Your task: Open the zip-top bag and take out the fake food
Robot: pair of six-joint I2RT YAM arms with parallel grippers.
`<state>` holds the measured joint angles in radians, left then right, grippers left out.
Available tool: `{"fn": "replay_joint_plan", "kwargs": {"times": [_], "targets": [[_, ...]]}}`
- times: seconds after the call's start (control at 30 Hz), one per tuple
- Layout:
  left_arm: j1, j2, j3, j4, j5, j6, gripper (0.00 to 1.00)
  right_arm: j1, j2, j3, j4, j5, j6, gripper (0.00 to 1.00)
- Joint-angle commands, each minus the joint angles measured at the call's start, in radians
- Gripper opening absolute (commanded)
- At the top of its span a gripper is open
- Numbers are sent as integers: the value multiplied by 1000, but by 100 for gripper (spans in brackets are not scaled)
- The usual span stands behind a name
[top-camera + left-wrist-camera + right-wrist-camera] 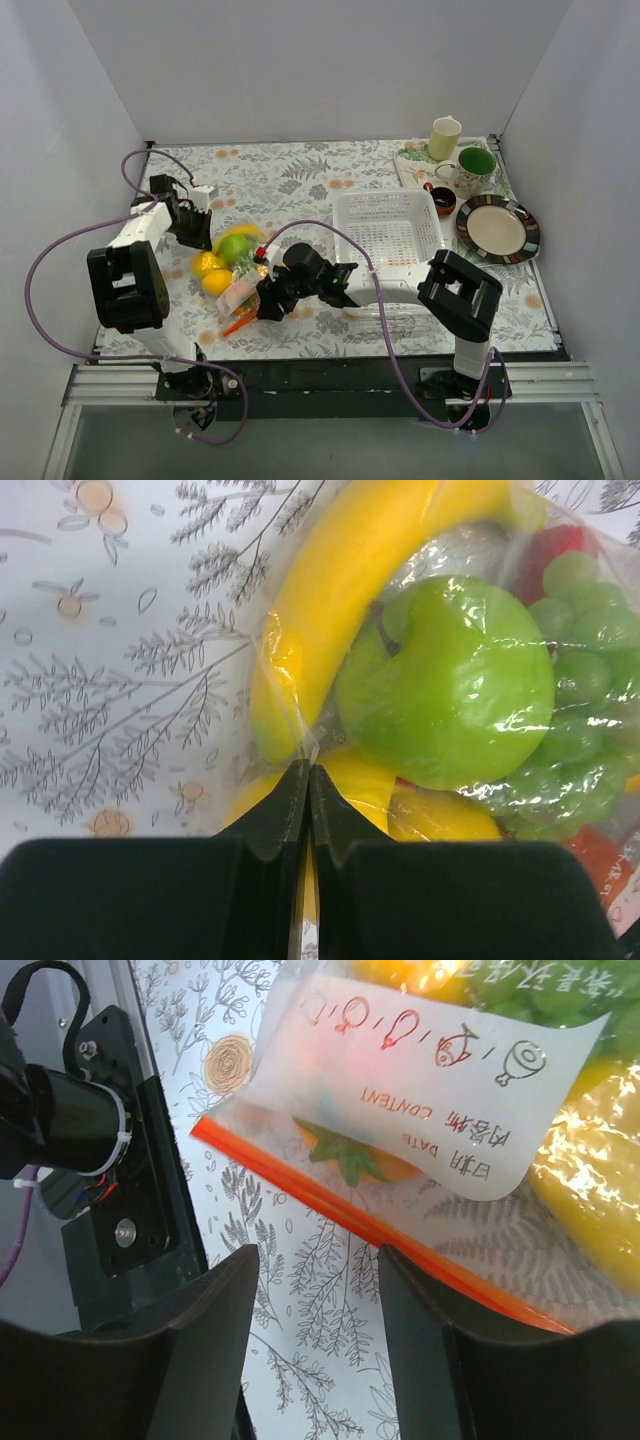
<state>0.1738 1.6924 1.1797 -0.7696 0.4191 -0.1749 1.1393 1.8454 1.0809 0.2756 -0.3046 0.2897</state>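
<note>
My left jaws are pressed together on a fold of the zip-top bag (420,1070). My right jaws stand apart over its orange zip strip (330,1203). The bag lies on the flower-printed bench (300,180) toward the near left corner, with pale walls around. Inside it is the fake food (232,246): green apple (450,680), banana (340,580), grapes (585,670). A white basket (390,232) stands right of middle, a plate (498,228) just beside it.

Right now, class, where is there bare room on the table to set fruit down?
Bare cloth along the far edge, between left gripper and basket. Crowded: the right corner, with cup, mug and plate, and around the bag.
</note>
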Motion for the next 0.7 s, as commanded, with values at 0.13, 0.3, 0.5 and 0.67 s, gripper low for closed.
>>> {"fn": "replay_joint_plan", "kwargs": {"times": [0.13, 0.3, 0.5, 0.67], "targets": [[-7, -152, -146, 55, -164, -32, 0, 14, 26, -10, 76, 58, 8, 62], [-7, -137, -175, 88, -203, -9, 0, 16, 23, -27, 77, 82, 2, 62], [-5, -91, -157, 138, -250, 2, 0, 14, 40, 6, 31, 154, -38, 66], [-13, -59, -137, 135, -252, -5, 0, 14, 74, 42, 20, 232, -63, 83]]}}
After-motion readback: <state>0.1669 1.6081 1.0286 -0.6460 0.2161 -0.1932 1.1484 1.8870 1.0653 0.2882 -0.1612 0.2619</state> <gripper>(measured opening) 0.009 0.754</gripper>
